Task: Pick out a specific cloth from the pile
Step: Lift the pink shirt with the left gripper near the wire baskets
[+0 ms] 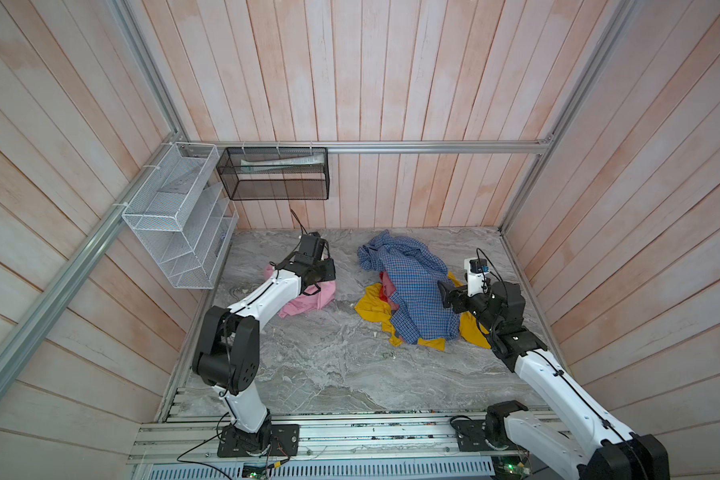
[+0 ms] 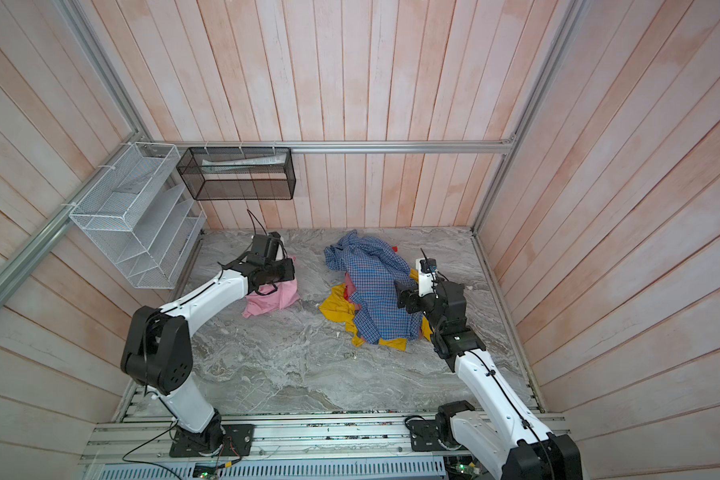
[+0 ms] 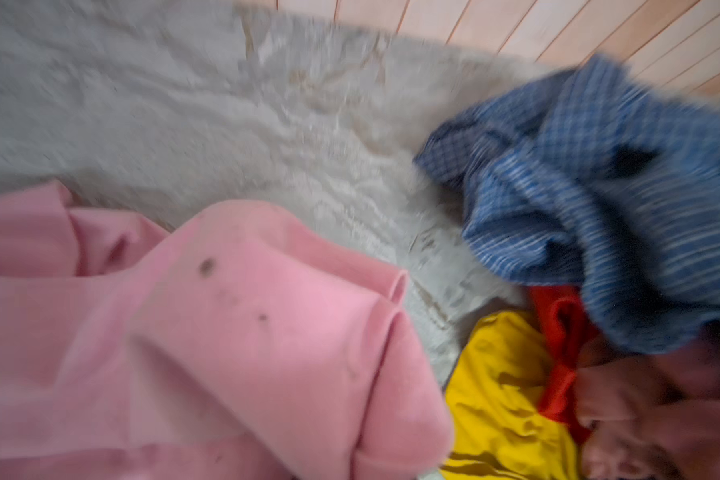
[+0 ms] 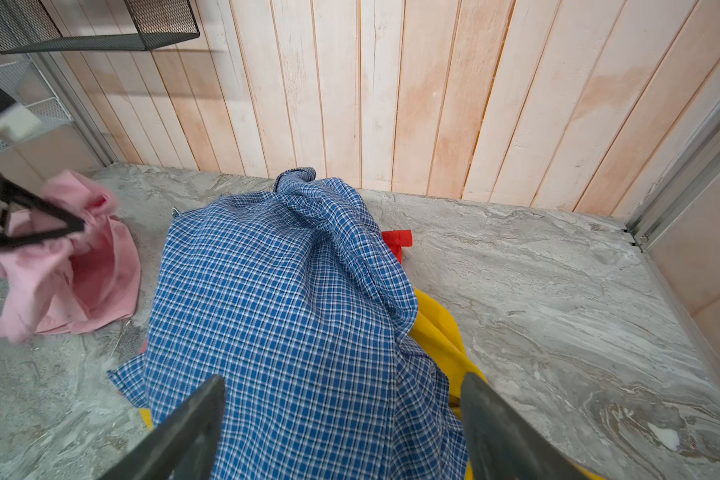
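I have bare grey marble tabletop across the lower middle; the blue-checked, mustard and red clothes pile blocks centre-right.

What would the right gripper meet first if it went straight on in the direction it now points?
Most likely the blue checked shirt: the right gripper, jaws open, points onto it with nothing between. Depth is hard to judge, so it may only skim the folds.

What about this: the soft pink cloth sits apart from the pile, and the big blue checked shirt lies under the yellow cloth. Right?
No. The big blue checked shirt lies on top of the mustard-yellow cloth, as the right wrist view shows. The soft pink cloth does sit apart.
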